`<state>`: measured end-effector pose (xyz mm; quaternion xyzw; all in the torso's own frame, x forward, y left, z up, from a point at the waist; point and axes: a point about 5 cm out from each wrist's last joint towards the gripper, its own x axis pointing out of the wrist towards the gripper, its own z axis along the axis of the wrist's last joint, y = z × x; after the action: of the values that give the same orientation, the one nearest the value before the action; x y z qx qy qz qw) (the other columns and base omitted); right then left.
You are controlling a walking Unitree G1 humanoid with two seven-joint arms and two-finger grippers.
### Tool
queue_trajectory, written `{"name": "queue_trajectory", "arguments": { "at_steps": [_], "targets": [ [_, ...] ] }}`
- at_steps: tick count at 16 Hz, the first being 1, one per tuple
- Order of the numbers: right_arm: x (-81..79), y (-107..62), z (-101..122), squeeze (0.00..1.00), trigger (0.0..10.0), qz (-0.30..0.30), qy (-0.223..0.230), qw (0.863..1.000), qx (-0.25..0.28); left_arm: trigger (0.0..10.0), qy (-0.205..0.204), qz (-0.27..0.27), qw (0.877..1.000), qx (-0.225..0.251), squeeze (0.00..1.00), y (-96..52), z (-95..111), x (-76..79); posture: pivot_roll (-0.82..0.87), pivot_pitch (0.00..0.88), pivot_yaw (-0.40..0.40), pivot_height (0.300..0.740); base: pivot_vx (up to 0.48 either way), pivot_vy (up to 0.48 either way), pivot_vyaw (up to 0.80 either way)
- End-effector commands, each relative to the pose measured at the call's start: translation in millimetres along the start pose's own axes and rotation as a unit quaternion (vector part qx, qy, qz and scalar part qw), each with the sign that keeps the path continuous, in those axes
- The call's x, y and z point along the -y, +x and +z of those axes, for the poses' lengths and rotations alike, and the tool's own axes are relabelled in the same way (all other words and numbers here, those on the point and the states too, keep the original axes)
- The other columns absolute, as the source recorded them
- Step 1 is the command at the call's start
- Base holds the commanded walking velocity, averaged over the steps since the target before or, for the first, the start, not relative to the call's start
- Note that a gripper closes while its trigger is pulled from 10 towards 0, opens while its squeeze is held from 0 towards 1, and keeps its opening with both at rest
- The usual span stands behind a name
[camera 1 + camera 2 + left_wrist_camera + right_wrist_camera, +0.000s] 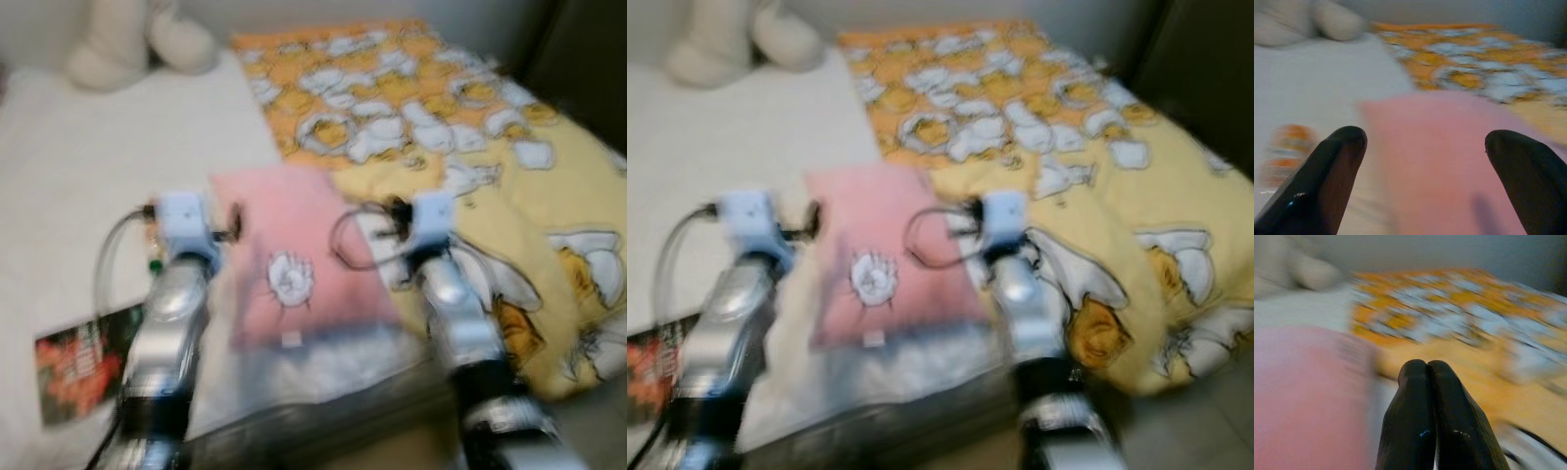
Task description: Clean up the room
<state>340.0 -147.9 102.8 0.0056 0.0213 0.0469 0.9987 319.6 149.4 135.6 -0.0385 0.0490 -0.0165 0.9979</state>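
A pink pillow with a small white print lies on the white bed, between my two arms. My left gripper is open, its black fingers spread wide over the pillow's left part. My right gripper is shut with nothing in it, hovering by the pillow's right edge above the yellow blanket. That blanket, printed with orange and white cartoon figures, covers the right half of the bed. All views are blurred.
A cream plush toy sits at the head of the bed, far left. A dark book or packet with red print lies near the bed's front left edge. The bed's front edge runs just below my arms.
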Motion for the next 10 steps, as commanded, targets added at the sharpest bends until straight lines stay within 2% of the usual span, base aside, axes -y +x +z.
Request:
{"name": "queue_trajectory", "arguments": {
  "at_steps": [1, 2, 4, 5, 6, 8, 9, 10],
  "targets": [
    [12.7, 2.8, 0, 0.0, 10.0, -0.032, 0.016, 0.999, -0.012, 10.0, -0.048, 0.023, 0.997, -0.055, 0.0, 3.4, -12, -22.6, -0.03, 0.0, 0.021, 0.74, 0.0, 0.0, 0.0],
    [34.9, 0.4, -3, 0.0, 10.0, -0.068, 0.024, 0.997, -0.024, 10.0, -0.102, 0.028, 0.991, -0.087, 0.0, 5.4, -15, -32.7, -0.04, 0.0, 0.025, 0.74, 0.0, 0.0, 0.0],
    [56.0, -5.9, -8, 0.0, 10.0, -0.098, 0.042, 0.993, -0.042, 10.0, -0.13, 0.047, 0.983, -0.12, 0.0, 1.5, -23, -43.3, -0.04, 0.0, 0.027, 0.74, 0.0, 0.0, 0.0],
    [68.1, -10.4, -20, 0.0, 10.0, -0.11, 0.076, 0.988, -0.073, 10.0, -0.138, 0.066, 0.976, -0.153, 0.0, -1.1, -36, -49.7, -0.04, 0.0, 0.029, 0.74, 0.0, 0.0, 0.0],
    [73.9, -12.9, -29, 0.0, 10.0, -0.112, 0.099, 0.984, -0.095, 10.0, -0.146, 0.08, 0.972, -0.165, 0.0, -1.6, -43, -52.2, -0.05, 0.0, 0.031, 0.74, 0.0, 0.0, 0.0],
    [73.4, -12.5, -37, 0.0, 10.0, -0.087, 0.133, 0.981, -0.115, 10.0, -0.171, 0.078, 0.968, -0.164, 0.0, 0.8, -46, -50.0, -0.05, 0.0, 0.035, 0.74, 0.0, 0.0, 0.0],
    [74.9, -12.1, -41, 0.0, 10.0, -0.059, 0.12, 0.982, -0.131, 10.0, -0.206, 0.08, 0.961, -0.168, 0.0, 2.5, -50, -46.3, -0.04, 0.0, 0.033, 0.74, 0.0, 0.0, 0.0],
    [75.5, -10.5, -38, 0.0, 10.0, -0.051, 0.104, 0.985, -0.129, 10.0, -0.202, 0.075, 0.963, -0.16, 0.0, 2.5, -48, -43.9, -0.04, 0.0, 0.03, 0.74, 0.0, 0.0, 0.0]
  ]
}}
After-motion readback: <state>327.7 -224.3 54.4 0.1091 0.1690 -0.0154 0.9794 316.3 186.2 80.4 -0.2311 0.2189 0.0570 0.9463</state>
